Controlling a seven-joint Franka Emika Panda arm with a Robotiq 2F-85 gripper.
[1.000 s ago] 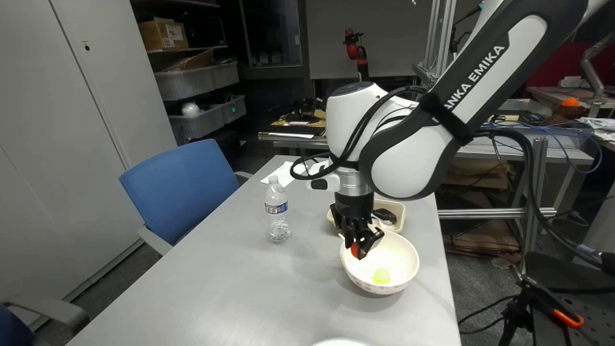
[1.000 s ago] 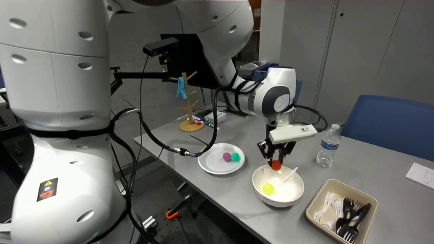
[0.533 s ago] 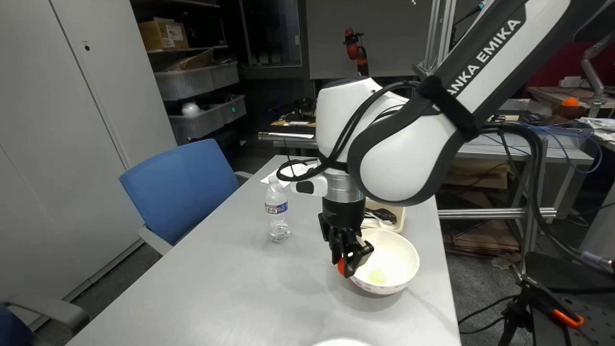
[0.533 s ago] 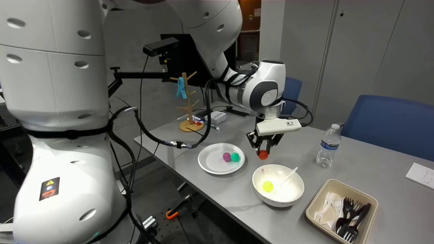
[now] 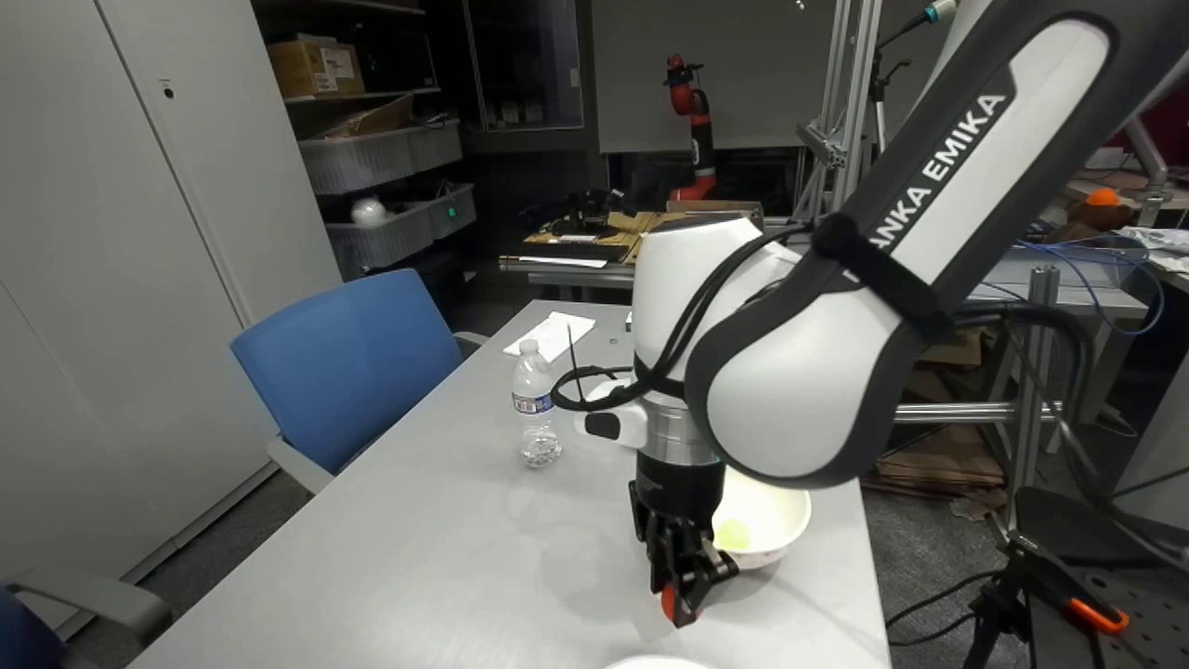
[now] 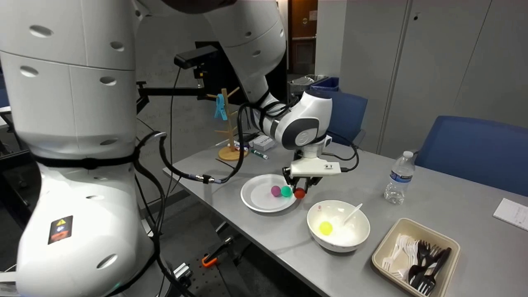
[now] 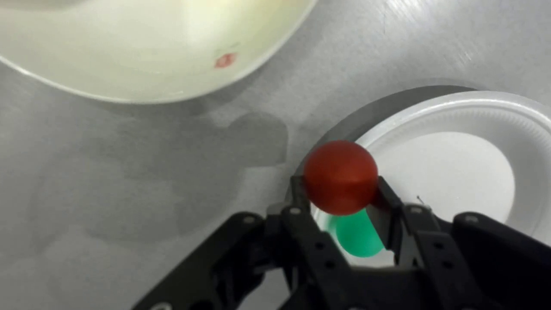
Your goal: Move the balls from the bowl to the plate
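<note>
While jaws grip the red ball [image 7: 341,177], the arm [image 5: 799,381] reads "ANKA EMIKA".

- Deep white bowl [image 6: 351,233] stands upright.
- Round white plate [image 6: 260,199], shallow, lies flat near the bowl.
- Yellow-green ball [image 6: 326,228] rests inside the bowl.
- Purple ball [image 6: 275,191] and green ball [image 6: 286,191] sit side by side on the plate.
- Red ball [image 6: 300,193] is held aloft near the plate's rim.

Tool [image 7: 342,191] pinching 1 red ball [image 7: 340,177], 1 green ball [image 7: 358,237] on plate [image 7: 447,172], white bowl [image 7: 142,56] nearby
</note>
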